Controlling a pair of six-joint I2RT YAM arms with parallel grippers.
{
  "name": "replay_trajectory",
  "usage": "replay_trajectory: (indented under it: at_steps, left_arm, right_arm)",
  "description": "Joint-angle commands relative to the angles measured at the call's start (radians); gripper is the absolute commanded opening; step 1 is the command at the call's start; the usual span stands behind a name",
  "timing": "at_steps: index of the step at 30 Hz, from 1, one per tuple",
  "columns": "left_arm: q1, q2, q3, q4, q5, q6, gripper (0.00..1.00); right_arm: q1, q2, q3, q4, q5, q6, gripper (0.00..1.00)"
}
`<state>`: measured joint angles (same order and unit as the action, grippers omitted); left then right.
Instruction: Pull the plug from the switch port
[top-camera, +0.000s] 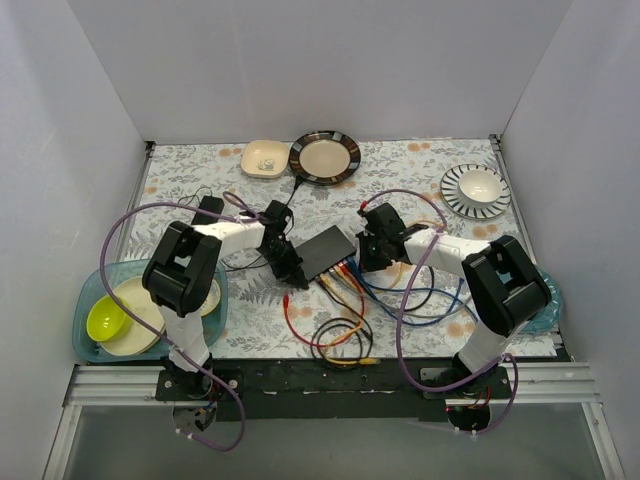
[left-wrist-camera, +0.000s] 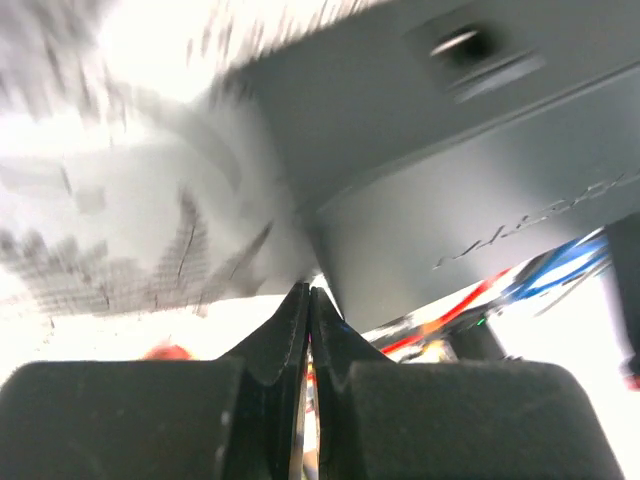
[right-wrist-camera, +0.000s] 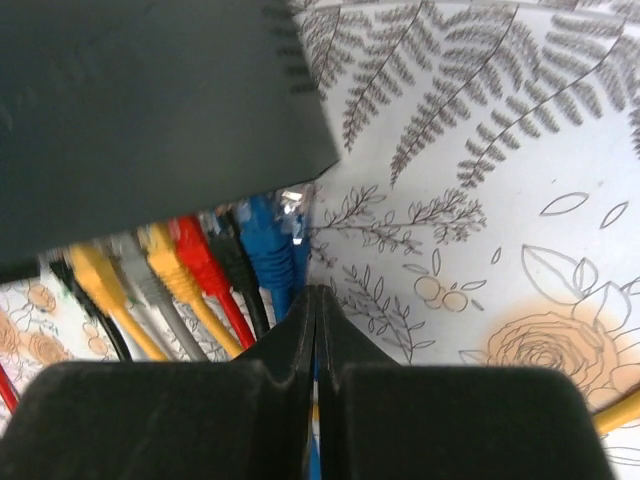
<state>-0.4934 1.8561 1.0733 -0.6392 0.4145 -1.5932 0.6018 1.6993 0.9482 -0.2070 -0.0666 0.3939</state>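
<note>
The dark grey switch (top-camera: 325, 250) lies mid-table, with a row of plugs (top-camera: 346, 268) in its near right edge. The right wrist view shows the switch (right-wrist-camera: 150, 110) with yellow, grey, red (right-wrist-camera: 195, 255), black and blue plugs (right-wrist-camera: 265, 235) seated side by side. My right gripper (right-wrist-camera: 316, 292) is shut, its tips just below the blue plug, and the blue cable runs under the fingers. My left gripper (left-wrist-camera: 308, 290) is shut and empty against the switch's (left-wrist-camera: 450, 180) left corner. In the top view the left gripper (top-camera: 285, 265) and the right gripper (top-camera: 370, 250) flank the switch.
A loose red plug (top-camera: 288, 297) lies near the left gripper. Coiled cables (top-camera: 340, 335) lie in front. A black adapter (top-camera: 208, 208) sits far left. A cream dish (top-camera: 265, 158), a dark-rimmed plate (top-camera: 324, 157) and a striped plate (top-camera: 475, 190) stand behind. A blue tray (top-camera: 85, 330) holds dishes.
</note>
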Motion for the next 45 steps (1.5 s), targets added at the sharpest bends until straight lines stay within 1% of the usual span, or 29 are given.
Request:
replay_trajectory:
  at_steps: [1,5,6,9,10,12,14,15,16,19,20,21,24,25,26,27,28,29,31,32,38,41,45]
  left_arm:
    - [0.041,0.11,0.094,0.081,-0.224,0.032,0.0]
    - [0.076,0.167,0.206,0.049,-0.232,0.032,0.0]
    - [0.087,0.178,0.261,0.041,-0.235,0.032,0.0]
    - [0.102,0.232,0.345,0.009,-0.247,0.042,0.0]
    - [0.105,0.259,0.4,-0.003,-0.252,0.045,0.0]
    - [0.114,0.279,0.444,-0.034,-0.258,0.055,0.0]
    - [0.119,0.273,0.473,-0.056,-0.284,0.056,0.0]
    - [0.122,0.262,0.471,-0.057,-0.296,0.058,0.0]
    - [0.124,0.249,0.468,-0.062,-0.328,0.058,0.0]
    - [0.127,0.169,0.435,-0.073,-0.388,0.056,0.0]
    - [0.127,0.149,0.407,-0.074,-0.431,0.056,0.0]
    - [0.127,0.109,0.39,-0.07,-0.437,0.056,0.0]
    - [0.127,0.052,0.309,-0.045,-0.416,0.055,0.0]
    - [0.127,0.042,0.286,-0.037,-0.38,0.053,0.0]
    - [0.127,0.029,0.262,-0.012,-0.358,0.046,0.0]
    - [0.125,0.017,0.199,0.001,-0.314,0.041,0.0]
    - [0.122,-0.009,0.171,0.018,-0.295,0.036,0.0]
    - [0.119,-0.02,0.14,0.042,-0.283,0.024,0.0]
    - [0.108,-0.056,0.061,0.067,-0.246,0.016,0.0]
    - [0.104,-0.067,0.039,0.085,-0.24,0.009,0.0]
    - [0.033,-0.136,-0.104,0.133,-0.197,-0.033,0.0]
    - [-0.016,-0.159,-0.151,0.157,-0.192,-0.07,0.0]
    - [-0.043,-0.169,-0.177,0.17,-0.195,-0.099,0.0]
  right_arm:
    - [0.027,-0.02,-0.039,-0.043,-0.127,0.033,0.01]
    - [0.03,-0.012,-0.026,-0.029,-0.165,0.039,0.01]
    - [0.035,-0.01,-0.022,-0.028,-0.171,0.04,0.01]
    - [0.044,0.003,0.004,-0.026,-0.19,0.042,0.01]
    - [0.044,0.005,0.011,-0.028,-0.199,0.04,0.01]
    - [0.049,0.011,0.035,-0.045,-0.197,0.034,0.01]
    - [0.041,-0.006,0.064,-0.113,-0.08,0.037,0.01]
    - [0.033,-0.05,0.063,-0.126,-0.029,0.042,0.01]
    - [0.021,-0.078,0.06,-0.138,0.055,0.052,0.01]
    - [-0.037,-0.187,0.034,-0.158,0.164,0.071,0.01]
    - [-0.068,-0.207,0.029,-0.164,0.175,0.063,0.01]
    - [-0.079,-0.237,0.023,-0.167,0.179,0.057,0.01]
    - [-0.105,-0.269,0.006,-0.17,0.171,0.046,0.01]
    - [-0.106,-0.274,0.0,-0.166,0.142,0.045,0.04]
    - [-0.106,-0.277,-0.008,-0.14,0.108,0.04,0.14]
    - [-0.108,-0.282,-0.02,-0.125,0.073,0.031,0.2]
    - [-0.106,-0.279,-0.038,-0.111,-0.032,0.028,0.26]
    - [-0.105,-0.276,-0.051,-0.088,-0.08,0.026,0.34]
    - [-0.094,-0.27,-0.084,-0.066,-0.18,0.008,0.38]
    - [-0.076,-0.271,-0.094,-0.065,-0.182,0.0,0.42]
    - [-0.004,-0.319,-0.137,-0.08,-0.162,-0.059,0.51]
    - [0.021,-0.316,-0.144,-0.097,-0.121,-0.082,0.52]
    - [0.03,-0.285,-0.138,-0.127,-0.047,-0.102,0.52]
